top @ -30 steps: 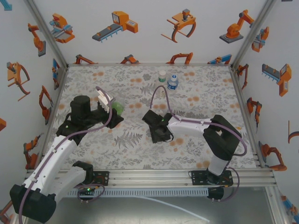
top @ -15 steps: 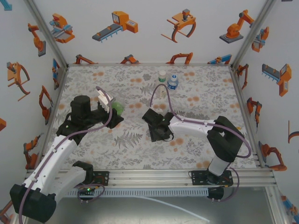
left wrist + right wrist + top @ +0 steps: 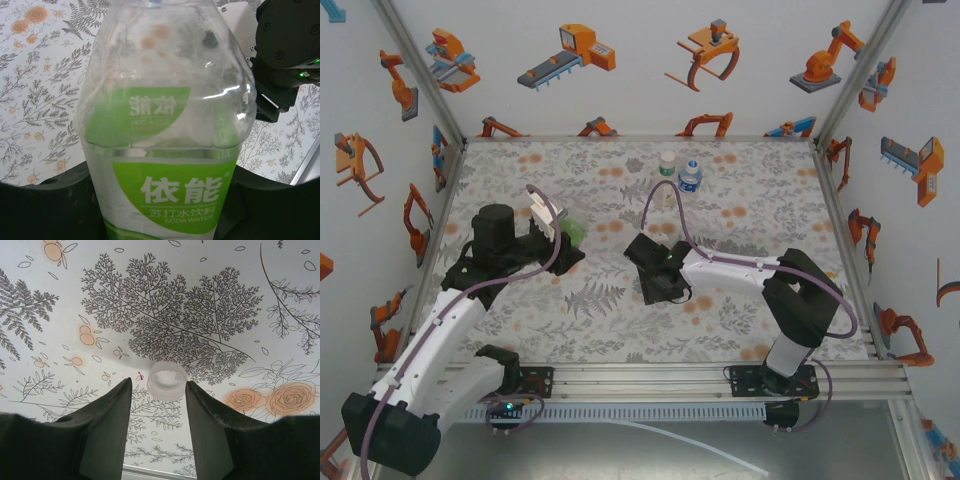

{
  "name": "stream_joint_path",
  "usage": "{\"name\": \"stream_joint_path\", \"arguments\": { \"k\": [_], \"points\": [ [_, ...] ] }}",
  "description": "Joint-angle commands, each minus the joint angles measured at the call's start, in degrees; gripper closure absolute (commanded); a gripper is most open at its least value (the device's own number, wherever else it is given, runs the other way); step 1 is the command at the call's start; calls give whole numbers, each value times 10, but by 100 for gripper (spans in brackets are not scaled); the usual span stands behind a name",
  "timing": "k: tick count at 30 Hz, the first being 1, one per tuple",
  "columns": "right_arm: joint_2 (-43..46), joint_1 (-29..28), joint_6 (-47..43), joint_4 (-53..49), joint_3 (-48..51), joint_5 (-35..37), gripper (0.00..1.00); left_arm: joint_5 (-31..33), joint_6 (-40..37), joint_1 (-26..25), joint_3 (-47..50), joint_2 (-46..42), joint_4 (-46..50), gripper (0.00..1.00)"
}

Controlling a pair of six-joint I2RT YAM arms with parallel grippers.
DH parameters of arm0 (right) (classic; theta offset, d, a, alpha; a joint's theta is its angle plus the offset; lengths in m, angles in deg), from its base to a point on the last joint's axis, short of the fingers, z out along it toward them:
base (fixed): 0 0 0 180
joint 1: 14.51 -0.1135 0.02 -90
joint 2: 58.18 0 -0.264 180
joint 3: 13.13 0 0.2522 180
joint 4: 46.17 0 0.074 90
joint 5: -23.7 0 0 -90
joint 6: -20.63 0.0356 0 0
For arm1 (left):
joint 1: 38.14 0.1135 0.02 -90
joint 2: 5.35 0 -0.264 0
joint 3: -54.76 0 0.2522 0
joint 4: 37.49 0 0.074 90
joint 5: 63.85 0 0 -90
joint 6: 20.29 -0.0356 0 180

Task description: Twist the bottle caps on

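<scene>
floral-patterned surface (image 3: 570, 300) inside a booth of robot-cartoon walls carries the whole job, and the job looks to be at an early stage. the left end effector (image 3: 558, 232) is clamped on the green-and-white label bottle (image 3: 165, 150), holding it off to the left of centre. the bottle's neck runs out of the top of the left wrist view, so whether it carries a cap cannot be told.

the right end effector (image 3: 158, 390) is low over the surface with its jaws apart. 1 whitish cap (image 3: 167, 380) lies flat between them, with a gap showing on each side, so it is not yet gripped. picking it up, carrying it to the held bottle and twisting it on all seem to be left.

the green-tinted bottle (image 3: 667, 165) and the blue-label bottle (image 3: 690, 178) stand close together at the far side. they are too small to judge as capped or not.

against the frame from 1 second back, the right arm's elbow has moved a little toward the right wall and its wrist has shifted slightly. the left arm and all 3 bottles sit as they did.
</scene>
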Motion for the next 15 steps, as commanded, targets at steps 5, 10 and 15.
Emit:
{"name": "stream_joint_path", "arguments": {
  "k": [5, 10, 15],
  "points": [
    [-15, -3, 13, 3, 7, 9, 54, -2, -9, 2, -13, 1, 3, 100],
    [-18, -3, 14, 11, 14, 6, 55, -3, -9, 2, -13, 2, 3, 100],
    [-23, -3, 17, 29, 25, -2, 60, -3, -9, 1, -14, 4, 3, 100]
  ]
}}
